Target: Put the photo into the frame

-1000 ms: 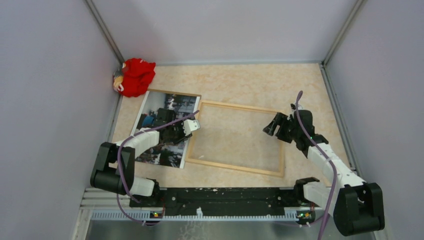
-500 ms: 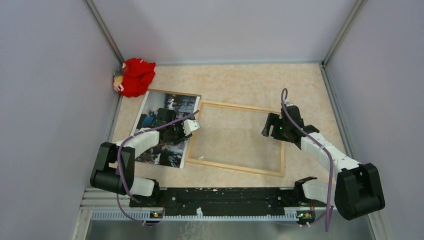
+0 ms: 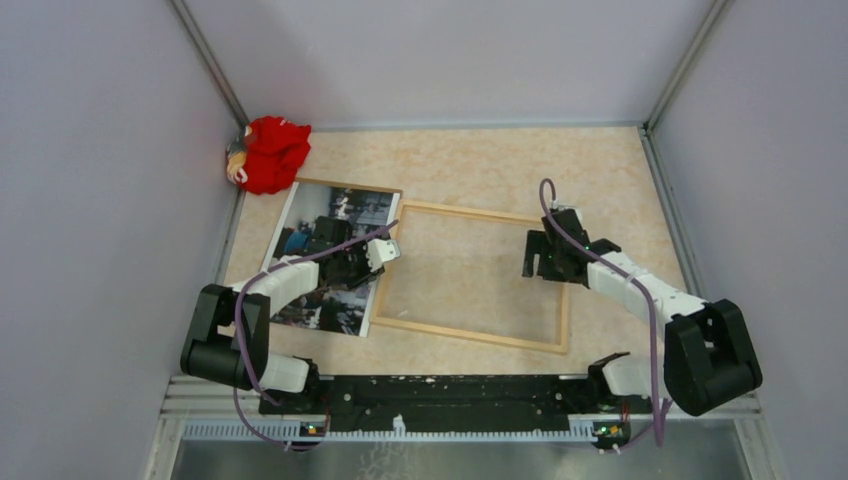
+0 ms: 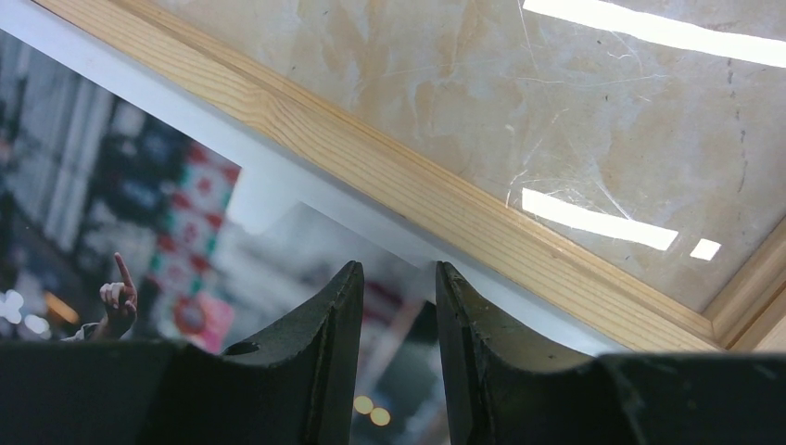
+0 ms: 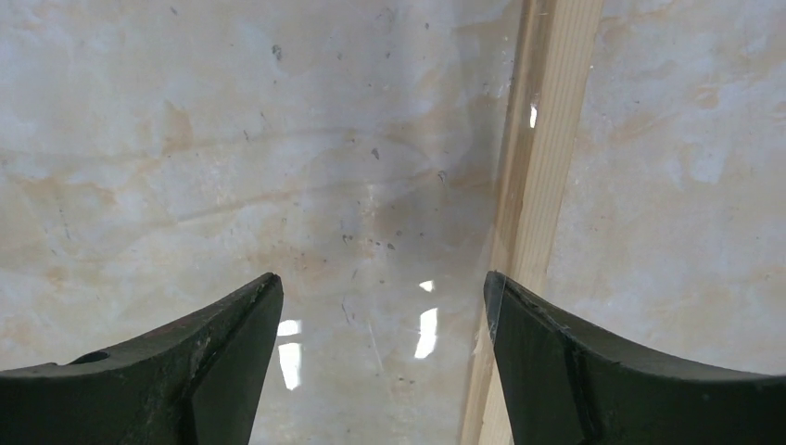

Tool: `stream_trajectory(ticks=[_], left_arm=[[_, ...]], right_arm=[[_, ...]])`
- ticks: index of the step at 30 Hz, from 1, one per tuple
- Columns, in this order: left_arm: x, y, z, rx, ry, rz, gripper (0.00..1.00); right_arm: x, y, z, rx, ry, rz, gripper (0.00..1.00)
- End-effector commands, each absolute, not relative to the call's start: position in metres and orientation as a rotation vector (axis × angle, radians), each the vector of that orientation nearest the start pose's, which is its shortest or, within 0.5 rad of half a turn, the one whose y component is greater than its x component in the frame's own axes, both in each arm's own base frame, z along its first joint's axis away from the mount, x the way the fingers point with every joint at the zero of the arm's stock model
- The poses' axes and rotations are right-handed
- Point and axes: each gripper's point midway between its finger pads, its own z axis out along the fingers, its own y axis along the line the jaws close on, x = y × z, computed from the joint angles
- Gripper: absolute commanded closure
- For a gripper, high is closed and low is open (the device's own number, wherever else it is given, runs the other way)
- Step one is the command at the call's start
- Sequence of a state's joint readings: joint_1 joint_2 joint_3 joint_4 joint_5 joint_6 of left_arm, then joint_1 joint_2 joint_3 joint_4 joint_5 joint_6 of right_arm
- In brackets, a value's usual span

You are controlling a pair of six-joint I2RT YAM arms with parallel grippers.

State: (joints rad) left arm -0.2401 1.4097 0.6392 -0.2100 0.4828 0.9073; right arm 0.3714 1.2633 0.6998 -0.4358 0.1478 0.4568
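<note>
Lying beside frame (image 3: 470, 334): glossy photo (image 3: 352, 205)

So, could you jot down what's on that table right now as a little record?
frame: thin light-wood rectangle with clear pane, flat, tabletop showing through
photo: large rectangular glossy crowd print, lying flat beside the frame's left rail
left gripper: slightly open, low over the photo's right edge
right gripper: wide open above the frame's right rail
red cloth bundle: far left corner

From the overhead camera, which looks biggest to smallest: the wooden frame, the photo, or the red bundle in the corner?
Largest: the frame.
Then the photo, partly hidden under the left arm.
Smallest: the red bundle.
</note>
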Motion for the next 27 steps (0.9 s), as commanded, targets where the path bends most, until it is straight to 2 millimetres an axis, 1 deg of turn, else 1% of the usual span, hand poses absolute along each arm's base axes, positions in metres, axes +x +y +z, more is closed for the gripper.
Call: stream_trajectory(ticks=[1, 4, 7, 15, 19, 22, 27], left_arm=[[0.264, -0.131, 0.018, 1.483, 1.975, -0.434, 0.58], [0.264, -0.131, 0.017, 1.484, 1.975, -0.436, 0.58], [0.264, -0.131, 0.017, 1.484, 1.978, -0.435, 0.58], [0.263, -0.13, 0.017, 1.487, 1.979, -0.433, 0.58], [0.262, -0.13, 0.016, 1.487, 1.985, -0.43, 0.58], [0.263, -0.13, 0.016, 1.485, 1.984, -0.431, 0.58], [0.262, -0.13, 0.016, 1.485, 1.986, -0.433, 0.57]], right_arm=[[0.281, 0.093, 0.073, 0.112, 2.506, -0.002, 0.2], [0.284, 0.092, 0.078, 0.088, 2.492, -0.072, 0.18], [0.284, 0.095, 0.078, 0.083, 2.498, -0.069, 0.18], [0.279, 0.098, 0.067, 0.087, 2.528, -0.04, 0.17], [0.28, 0.097, 0.072, 0.062, 2.515, -0.086, 0.16], [0.281, 0.095, 0.077, 0.017, 2.499, -0.17, 0.15], [0.28, 0.097, 0.074, -0.01, 2.509, -0.203, 0.12]])
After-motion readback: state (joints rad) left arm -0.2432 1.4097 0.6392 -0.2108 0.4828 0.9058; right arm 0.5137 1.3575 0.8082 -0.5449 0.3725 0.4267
